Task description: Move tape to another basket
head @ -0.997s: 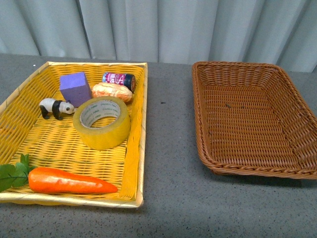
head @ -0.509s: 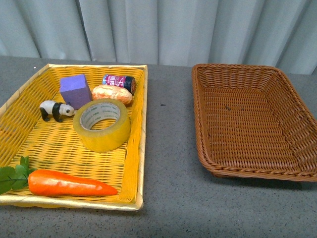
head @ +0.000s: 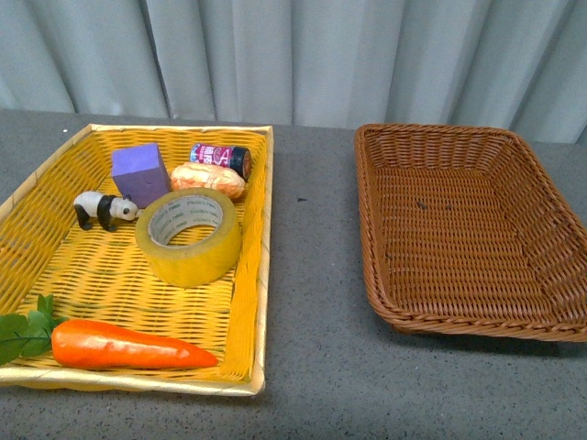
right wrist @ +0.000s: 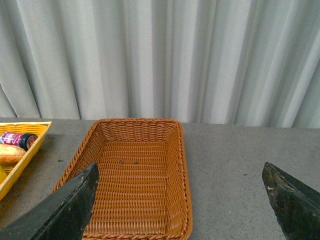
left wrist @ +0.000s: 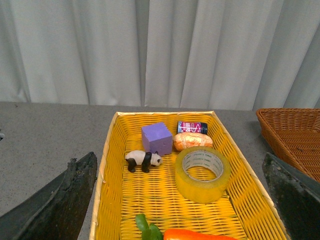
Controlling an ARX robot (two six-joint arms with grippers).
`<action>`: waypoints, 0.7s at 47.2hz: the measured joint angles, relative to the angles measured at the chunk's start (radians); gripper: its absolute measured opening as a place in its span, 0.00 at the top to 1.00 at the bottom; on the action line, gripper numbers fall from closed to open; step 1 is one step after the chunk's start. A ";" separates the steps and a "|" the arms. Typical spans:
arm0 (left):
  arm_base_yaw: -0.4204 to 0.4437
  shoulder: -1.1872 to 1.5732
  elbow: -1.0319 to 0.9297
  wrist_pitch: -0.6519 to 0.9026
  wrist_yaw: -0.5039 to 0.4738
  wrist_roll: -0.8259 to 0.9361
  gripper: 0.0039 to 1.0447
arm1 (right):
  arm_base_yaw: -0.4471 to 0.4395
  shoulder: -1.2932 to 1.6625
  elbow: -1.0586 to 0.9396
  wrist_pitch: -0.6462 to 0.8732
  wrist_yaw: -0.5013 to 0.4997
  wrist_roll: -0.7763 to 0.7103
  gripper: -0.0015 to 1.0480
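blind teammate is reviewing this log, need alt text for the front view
A roll of yellowish tape lies in a yellow basket on the left, among a toy panda, purple block, bread roll, small can and carrot. An empty brown wicker basket sits apart on the right.

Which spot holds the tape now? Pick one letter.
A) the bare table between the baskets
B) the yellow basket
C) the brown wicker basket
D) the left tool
B: the tape rests on the floor of the yellow basket, with no tool touching it.
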 joint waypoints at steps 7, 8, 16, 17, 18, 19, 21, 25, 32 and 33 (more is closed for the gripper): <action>0.000 0.000 0.000 0.000 0.000 0.000 0.06 | 0.000 0.000 0.000 0.000 0.000 0.000 0.09; 0.000 0.000 0.000 0.000 0.000 0.000 0.06 | 0.000 0.000 0.000 0.000 0.000 0.000 0.09; 0.000 0.000 0.000 0.000 0.000 0.000 0.06 | 0.000 0.000 0.000 0.000 0.000 0.000 0.09; 0.000 0.000 0.000 0.000 0.000 0.000 0.06 | 0.000 0.000 0.000 0.000 0.000 0.000 0.09; 0.000 0.000 0.000 0.000 0.000 0.000 0.06 | 0.000 0.000 0.000 0.000 0.000 0.000 0.09; 0.000 0.000 0.000 0.000 0.000 0.000 0.06 | 0.000 0.000 0.000 0.000 0.000 0.000 0.09; 0.000 0.000 0.000 0.000 0.000 0.000 0.06 | 0.000 0.000 0.000 0.000 0.000 0.000 0.09; 0.000 0.000 0.000 0.000 0.000 0.000 0.06 | 0.000 0.000 0.000 0.000 0.000 0.000 0.09; 0.000 0.000 0.000 0.000 0.000 0.000 0.06 | 0.000 0.000 0.000 0.000 0.000 0.000 0.09; 0.000 0.000 0.000 0.000 0.000 0.000 0.06 | 0.000 0.000 0.000 0.000 0.000 0.000 0.09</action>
